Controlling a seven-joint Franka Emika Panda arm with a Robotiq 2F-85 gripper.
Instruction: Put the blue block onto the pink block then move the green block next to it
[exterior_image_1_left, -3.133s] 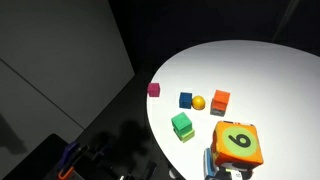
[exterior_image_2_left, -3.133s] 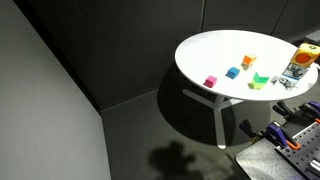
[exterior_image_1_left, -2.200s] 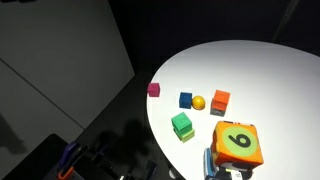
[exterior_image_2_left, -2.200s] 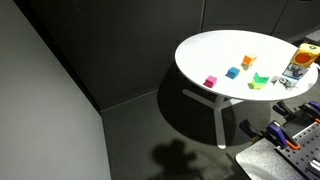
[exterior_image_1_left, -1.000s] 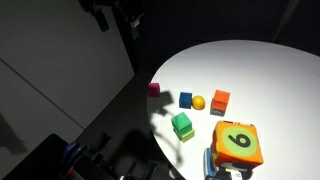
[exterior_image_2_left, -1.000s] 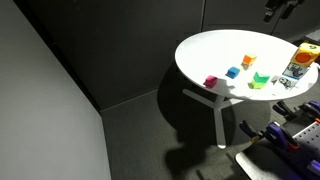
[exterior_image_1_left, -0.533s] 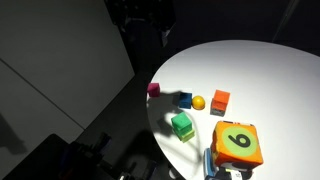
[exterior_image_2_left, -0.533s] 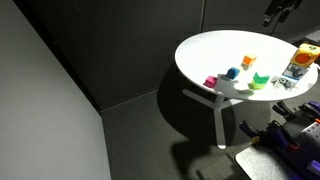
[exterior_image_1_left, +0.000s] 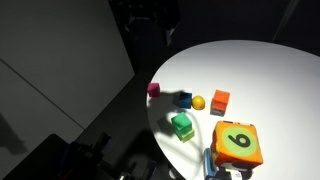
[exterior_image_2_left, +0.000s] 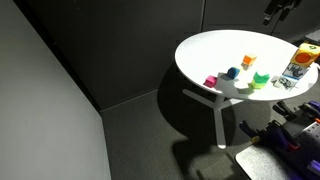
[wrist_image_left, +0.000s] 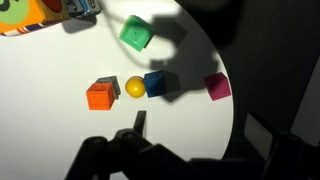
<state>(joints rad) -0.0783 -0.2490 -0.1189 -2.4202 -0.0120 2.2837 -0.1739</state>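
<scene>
The blue block (exterior_image_1_left: 186, 99) sits on the white round table (exterior_image_1_left: 270, 70) beside a yellow-orange ball (exterior_image_1_left: 198, 102). The pink block (exterior_image_1_left: 153, 88) lies near the table edge, apart from the blue one. The green block (exterior_image_1_left: 181, 125) lies nearer the big die. All three also show in the wrist view: blue (wrist_image_left: 155, 83), pink (wrist_image_left: 217, 86), green (wrist_image_left: 136, 32), and in an exterior view: blue (exterior_image_2_left: 233, 72), pink (exterior_image_2_left: 210, 81), green (exterior_image_2_left: 261, 79). My gripper (wrist_image_left: 200, 130) is open and empty, high above the table edge near the pink block. The dark arm (exterior_image_1_left: 145, 20) hangs over that side.
An orange-red cube (exterior_image_1_left: 220, 100) lies next to the ball. A large orange die with a green numbered face (exterior_image_1_left: 238, 143) stands near the table's edge, with a small item beside it. The table edge drops off just past the pink block.
The arm has come into view above the table's edge and its shadow now falls over the blue, pink and green blocks. No block has moved.
</scene>
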